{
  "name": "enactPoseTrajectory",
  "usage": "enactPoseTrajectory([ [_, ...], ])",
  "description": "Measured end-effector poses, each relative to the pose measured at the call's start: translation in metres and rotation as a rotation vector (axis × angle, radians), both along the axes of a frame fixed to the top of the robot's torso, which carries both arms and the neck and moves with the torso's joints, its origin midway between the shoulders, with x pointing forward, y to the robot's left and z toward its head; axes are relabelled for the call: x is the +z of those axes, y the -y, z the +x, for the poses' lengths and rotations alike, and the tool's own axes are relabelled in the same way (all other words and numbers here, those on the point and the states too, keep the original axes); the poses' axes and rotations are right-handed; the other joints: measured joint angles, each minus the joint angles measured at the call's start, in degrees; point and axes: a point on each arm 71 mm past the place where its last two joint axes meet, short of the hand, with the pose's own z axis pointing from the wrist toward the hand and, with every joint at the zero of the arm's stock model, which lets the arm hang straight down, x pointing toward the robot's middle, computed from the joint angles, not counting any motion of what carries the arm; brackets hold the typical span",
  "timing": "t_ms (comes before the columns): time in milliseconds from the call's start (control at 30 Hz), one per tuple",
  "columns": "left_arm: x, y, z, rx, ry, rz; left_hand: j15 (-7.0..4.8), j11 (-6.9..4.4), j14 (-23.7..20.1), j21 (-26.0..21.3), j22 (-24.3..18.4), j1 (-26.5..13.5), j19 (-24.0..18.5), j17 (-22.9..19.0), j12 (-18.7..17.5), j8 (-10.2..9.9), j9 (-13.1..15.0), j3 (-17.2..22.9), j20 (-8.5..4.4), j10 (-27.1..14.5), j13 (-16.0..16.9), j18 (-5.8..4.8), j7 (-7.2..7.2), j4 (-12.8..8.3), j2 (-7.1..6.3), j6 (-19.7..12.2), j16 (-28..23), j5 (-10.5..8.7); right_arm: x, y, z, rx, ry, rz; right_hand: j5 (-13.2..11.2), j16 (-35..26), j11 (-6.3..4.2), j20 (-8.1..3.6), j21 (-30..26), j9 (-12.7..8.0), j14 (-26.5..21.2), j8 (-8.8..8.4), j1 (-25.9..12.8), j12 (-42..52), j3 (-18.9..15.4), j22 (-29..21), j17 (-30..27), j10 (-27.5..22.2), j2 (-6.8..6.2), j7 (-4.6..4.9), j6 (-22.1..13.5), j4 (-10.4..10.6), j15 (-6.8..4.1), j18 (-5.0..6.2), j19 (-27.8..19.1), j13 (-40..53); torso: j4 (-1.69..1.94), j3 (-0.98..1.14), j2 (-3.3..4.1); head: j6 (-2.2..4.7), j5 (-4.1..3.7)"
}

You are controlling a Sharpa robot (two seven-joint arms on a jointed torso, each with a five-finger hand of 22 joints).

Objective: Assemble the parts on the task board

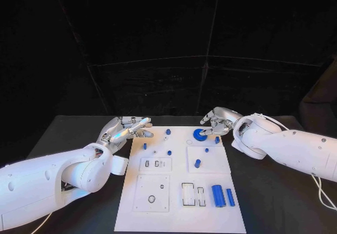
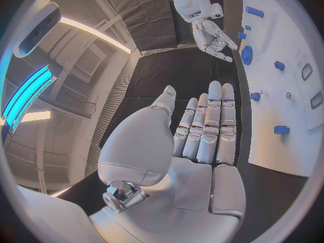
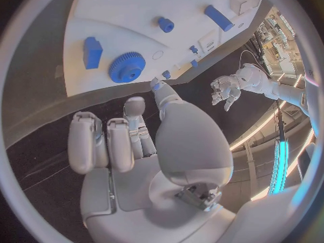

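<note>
Two white robot arms reach over a black worktop toward a white task board lying flat in the middle. The left robot hand hovers just beside the board's far left corner. Its fingers are stretched out straight and side by side, with nothing in them, so it is released. The right robot hand sits at the board's far right corner. Its fingers are partly curled, its thumb tip comes close to the board's edge near a blue gear, and from the wrist view it holds nothing; whether the fingertips touch the gear cannot be told.

Small blue parts are scattered on the board. The gear lies flat near the far right corner, with a small blue block just beside it. A short blue peg stands near the far edge, and two more small pegs stand further along the left side. A blue pin rests on a raised square plate at the centre right. Two long blue bars lie side by side near the closer right corner, beside rectangular slots. An oval hole sits in a plate at the closer left.
</note>
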Motion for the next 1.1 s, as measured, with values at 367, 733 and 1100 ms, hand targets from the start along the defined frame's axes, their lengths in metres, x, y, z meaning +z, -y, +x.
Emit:
enactPoseTrajectory([
  [367, 0.000, -0.001, 0.001, 0.001, 0.000, 0.000, 0.00, 0.00, 0.0, 0.0, 0.0, 0.0, 0.0, 0.0, 0.0, 0.0, 0.0, 0.0, 0.00, 0.0, 0.0, 0.00, 0.00, 0.0, 0.00, 0.0, 0.0, 0.00, -0.007, -0.008, 0.004, 0.000, -0.082, -0.026, 0.0, 2.8, 0.88, 0.67, 2.7, 0.0, 0.0, 1.18, 2.8, 14.1, -1.7, 0.1, 0.5, 3.5, 1.14, 0.54, -0.9, 0.4, 0.82, -1.25, 1.7, 15.9, 0.24, -0.15, 0.12, -0.23, -0.27],
  [733, 0.000, -0.001, 0.001, 0.001, 0.000, 0.000, 0.00, 0.00, 0.0, 0.0, 0.0, 0.0, 0.0, 0.0, 0.0, 0.0, 0.0, 0.0, 0.00, 0.0, 0.0, 0.00, 0.00, 0.0, 0.00, 0.0, 0.0, 0.00, -0.011, -0.009, 0.008, -0.025, -0.115, -0.051, -1.3, 3.1, 1.21, 0.67, 3.0, 0.1, 0.2, 1.63, 4.0, 16.3, -1.3, 0.1, 0.5, 4.7, 1.63, 0.74, -1.1, -0.2, 1.03, -1.25, 1.7, 18.8, 0.16, -0.20, 0.14, -0.35, -0.18],
  [1100, -0.001, -0.001, 0.001, 0.002, 0.000, 0.000, 0.00, 0.00, 0.0, 0.0, 0.0, 0.0, 0.0, 0.0, 0.0, 0.0, 0.0, 0.0, 0.00, 0.0, 0.0, 0.00, 0.00, 0.0, 0.00, 0.0, 0.0, 0.00, -0.011, -0.009, 0.009, -0.044, -0.118, -0.062, -1.3, 3.3, 1.11, 0.67, 3.3, 0.0, 0.2, 1.63, 4.3, 17.6, -1.0, 0.1, 0.5, 5.4, 1.86, 0.74, -1.1, -0.5, 1.03, -1.24, 1.7, 19.0, 0.16, -0.20, 0.14, -0.35, -0.28],
])
